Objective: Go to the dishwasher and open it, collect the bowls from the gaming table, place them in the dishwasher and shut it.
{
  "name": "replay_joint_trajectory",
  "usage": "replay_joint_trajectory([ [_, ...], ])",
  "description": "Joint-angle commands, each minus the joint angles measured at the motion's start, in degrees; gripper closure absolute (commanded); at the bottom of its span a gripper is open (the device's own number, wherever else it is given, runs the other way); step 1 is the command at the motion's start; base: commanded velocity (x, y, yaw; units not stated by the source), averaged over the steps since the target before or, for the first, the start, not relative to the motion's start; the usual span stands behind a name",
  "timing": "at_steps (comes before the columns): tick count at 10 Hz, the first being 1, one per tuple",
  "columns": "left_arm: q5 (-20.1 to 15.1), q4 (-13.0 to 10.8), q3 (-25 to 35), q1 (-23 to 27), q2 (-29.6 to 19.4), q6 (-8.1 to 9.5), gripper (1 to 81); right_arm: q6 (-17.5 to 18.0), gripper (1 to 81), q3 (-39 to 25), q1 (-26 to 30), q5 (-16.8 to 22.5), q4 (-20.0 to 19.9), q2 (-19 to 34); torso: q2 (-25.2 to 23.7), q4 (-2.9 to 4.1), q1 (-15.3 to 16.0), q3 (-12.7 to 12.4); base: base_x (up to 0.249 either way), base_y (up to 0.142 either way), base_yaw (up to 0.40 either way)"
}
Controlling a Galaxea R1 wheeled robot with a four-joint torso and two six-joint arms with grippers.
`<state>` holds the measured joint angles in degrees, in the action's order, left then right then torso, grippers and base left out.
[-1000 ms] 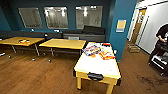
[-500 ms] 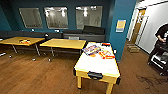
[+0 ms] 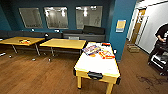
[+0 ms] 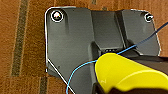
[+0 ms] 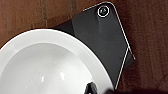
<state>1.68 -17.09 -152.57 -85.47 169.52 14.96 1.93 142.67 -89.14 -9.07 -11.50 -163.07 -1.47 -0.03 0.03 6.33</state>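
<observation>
Round white glossy bowl (image 5: 47, 67) seen close at right wrist, above brown wooden floor (image 5: 150, 37); yellow curved plastic object (image 4: 130, 72) seen at left wrist. State of either pincer could not be told. White-topped yellow-legged bench (image 3: 96, 66) seen ahead, colourful boxes (image 3: 98, 51) laid on it. Person (image 3: 161, 37) stood far right.

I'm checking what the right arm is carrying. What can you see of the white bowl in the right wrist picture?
The white bowl is round, glossy and smooth, like glazed ceramic or plastic, with a broad rim and a deep hollow that looks empty, with small light reflections. It sits close under the camera, in front of the robot's dark plate, above the brown wooden floor. A small dark part overlaps its rim near the picture's edge; whether that is the tool gripping it, I cannot tell.
</observation>
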Motion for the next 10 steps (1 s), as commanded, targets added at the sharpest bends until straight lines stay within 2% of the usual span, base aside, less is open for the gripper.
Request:
replay_joint_trajectory([
  [1,-2.8,-1.5,0.0,2.1,-0.2,-0.37,81.1,-0.1,81.1,-0.1,2.0,3.0,0.8,0.6,0.0,0.0,0.0,0.0,0.0,0.0,0.0],
  [3,-2.8,-1.9,0.0,2.0,-0.1,-0.37,81.1,-0.1,81.1,0.0,2.1,3.0,0.8,0.6,0.0,0.0,0.0,0.0,0.0,0.0,-0.056],
  [7,-2.9,-1.8,0.0,2.1,0.0,-1.42,81.1,-0.1,81.1,0.1,2.0,3.0,0.8,0.6,0.0,0.0,0.0,0.0,0.0,0.0,-0.347],
  [10,-2.9,-1.8,0.0,2.1,0.2,-1.42,81.1,-0.1,81.1,0.1,2.0,3.0,0.8,0.4,0.0,0.0,0.1,0.0,0.0,0.0,-0.38],
])
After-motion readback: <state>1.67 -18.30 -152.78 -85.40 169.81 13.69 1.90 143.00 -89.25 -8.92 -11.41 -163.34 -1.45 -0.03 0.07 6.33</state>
